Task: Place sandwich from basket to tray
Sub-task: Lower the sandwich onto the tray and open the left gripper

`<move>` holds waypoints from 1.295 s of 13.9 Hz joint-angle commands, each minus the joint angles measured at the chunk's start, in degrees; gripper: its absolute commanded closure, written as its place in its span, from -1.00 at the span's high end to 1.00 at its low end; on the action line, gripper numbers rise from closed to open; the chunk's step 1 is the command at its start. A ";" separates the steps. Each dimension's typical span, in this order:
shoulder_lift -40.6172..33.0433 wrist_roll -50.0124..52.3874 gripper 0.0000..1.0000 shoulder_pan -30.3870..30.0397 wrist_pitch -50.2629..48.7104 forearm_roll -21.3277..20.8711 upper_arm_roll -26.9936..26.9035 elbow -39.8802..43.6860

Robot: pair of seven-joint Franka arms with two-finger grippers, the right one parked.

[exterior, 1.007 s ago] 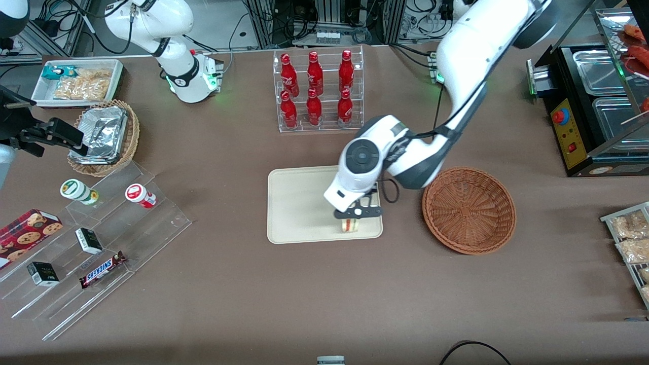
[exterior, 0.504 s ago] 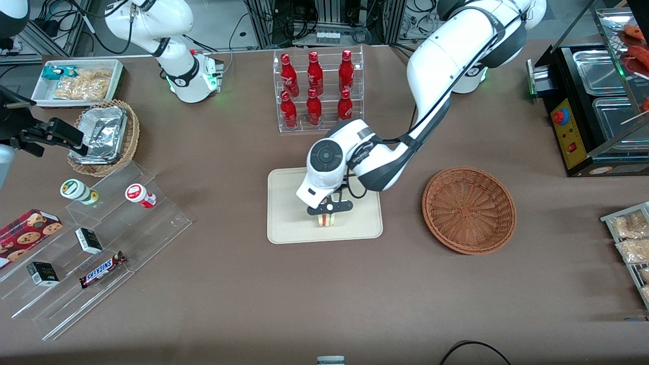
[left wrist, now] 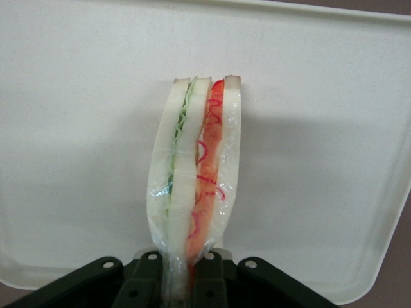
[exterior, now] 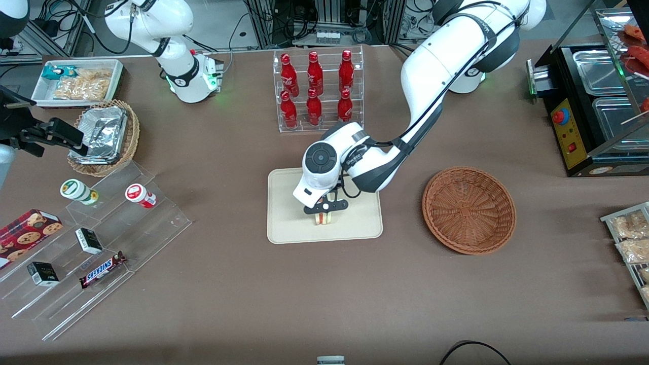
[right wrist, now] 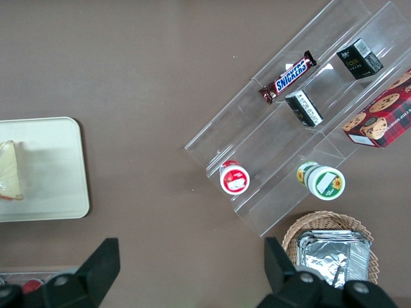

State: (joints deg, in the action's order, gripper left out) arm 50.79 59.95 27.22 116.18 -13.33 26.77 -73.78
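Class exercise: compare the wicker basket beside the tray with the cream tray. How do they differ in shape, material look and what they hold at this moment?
The basket is round, reddish-brown and woven; the tray is rectangular, cream and smooth. The basket holds nothing; over the tray the gripper grips the sandwich, its jaws shut on it. The basket's wall is deeper than the tray's low rim. Both are shallow and rest on the brown table.

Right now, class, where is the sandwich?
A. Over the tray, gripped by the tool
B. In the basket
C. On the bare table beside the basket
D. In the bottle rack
A: the tool is shut on the sandwich above the tray; the basket holds nothing.
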 commanded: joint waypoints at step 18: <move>-16.94 -4.75 1.00 -10.41 -17.04 -1.70 -0.49 -3.81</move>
State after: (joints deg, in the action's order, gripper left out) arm 37.73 56.53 19.62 99.67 -14.48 26.15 -72.27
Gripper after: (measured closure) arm 0.000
